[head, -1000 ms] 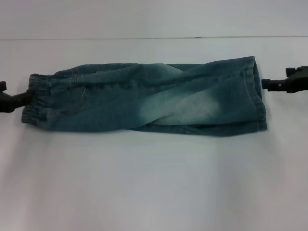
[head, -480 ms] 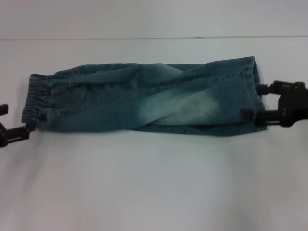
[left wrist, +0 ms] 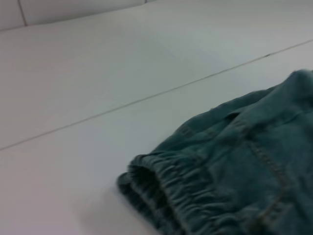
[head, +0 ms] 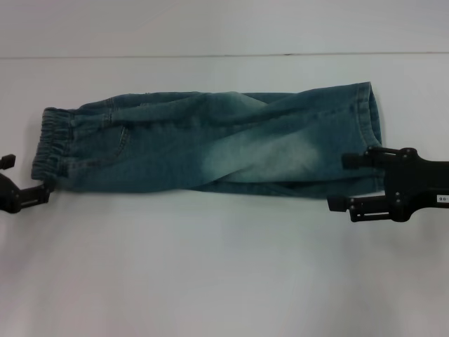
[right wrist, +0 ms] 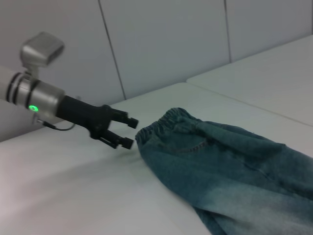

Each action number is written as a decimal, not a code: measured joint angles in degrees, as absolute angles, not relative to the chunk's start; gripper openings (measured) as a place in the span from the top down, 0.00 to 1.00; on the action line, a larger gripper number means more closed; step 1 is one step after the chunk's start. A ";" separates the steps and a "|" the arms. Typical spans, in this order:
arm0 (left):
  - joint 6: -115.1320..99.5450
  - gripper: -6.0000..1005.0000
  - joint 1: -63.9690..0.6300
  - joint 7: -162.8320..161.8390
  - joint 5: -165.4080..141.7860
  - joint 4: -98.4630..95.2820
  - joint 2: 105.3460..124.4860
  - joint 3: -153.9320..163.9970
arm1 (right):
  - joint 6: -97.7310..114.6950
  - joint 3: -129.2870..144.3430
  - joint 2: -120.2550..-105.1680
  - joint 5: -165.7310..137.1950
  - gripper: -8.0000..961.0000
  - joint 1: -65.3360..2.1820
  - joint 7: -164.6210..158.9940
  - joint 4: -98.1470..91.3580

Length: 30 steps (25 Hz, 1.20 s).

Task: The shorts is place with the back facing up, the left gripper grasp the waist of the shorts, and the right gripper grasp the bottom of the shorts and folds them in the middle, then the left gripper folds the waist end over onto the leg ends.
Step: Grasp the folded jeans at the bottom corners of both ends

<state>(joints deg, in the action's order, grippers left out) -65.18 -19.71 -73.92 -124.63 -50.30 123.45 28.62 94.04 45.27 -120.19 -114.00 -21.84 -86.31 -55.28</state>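
Note:
The blue denim shorts (head: 210, 140) lie flat on the white table (head: 210, 274), folded lengthwise. The elastic waist (head: 52, 140) is at the left and the leg ends (head: 368, 133) at the right. My left gripper (head: 28, 177) is open just off the waist's near corner, holding nothing. The right wrist view shows the left gripper (right wrist: 130, 132) with spread fingers beside the waistband (right wrist: 166, 122). My right gripper (head: 338, 182) is open at the near corner of the leg ends, one finger over the denim and one past its near edge. The left wrist view shows the waistband (left wrist: 161, 191) and part of the shorts' body.
A thin seam line (head: 210, 55) crosses the table behind the shorts. A tiled wall (right wrist: 161, 44) stands beyond the table's far edge in the right wrist view.
The left gripper has left the waist's end and dropped toward the near corner. The right gripper has moved inward and nearer, onto the leg ends' near corner. The shorts lie unchanged.

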 joint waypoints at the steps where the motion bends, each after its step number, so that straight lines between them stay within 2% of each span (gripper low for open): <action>1: -63.79 0.07 -20.21 -73.18 -124.52 -49.58 123.42 28.62 | 94.20 45.27 -120.19 -113.97 0.03 -21.87 -86.33 -55.16; 10: -59.73 0.09 -23.30 -71.61 -124.69 -45.61 122.20 29.33 | 93.43 45.14 -120.12 -113.90 0.03 -21.99 -86.79 -54.71; 20: -59.49 0.12 -25.01 -72.33 -126.04 -44.23 121.93 32.81 | 92.03 44.67 -119.89 -113.90 0.03 -22.88 -86.83 -53.59; 30: -56.12 0.15 -27.15 -78.72 -132.18 -42.80 120.81 32.45 | 91.92 44.74 -119.88 -113.90 0.03 -23.11 -86.92 -53.59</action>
<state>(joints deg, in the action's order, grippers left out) -56.12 -27.15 -78.72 -132.18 -42.80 120.81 32.45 91.92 44.74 -119.88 -113.90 -23.11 -86.92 -53.59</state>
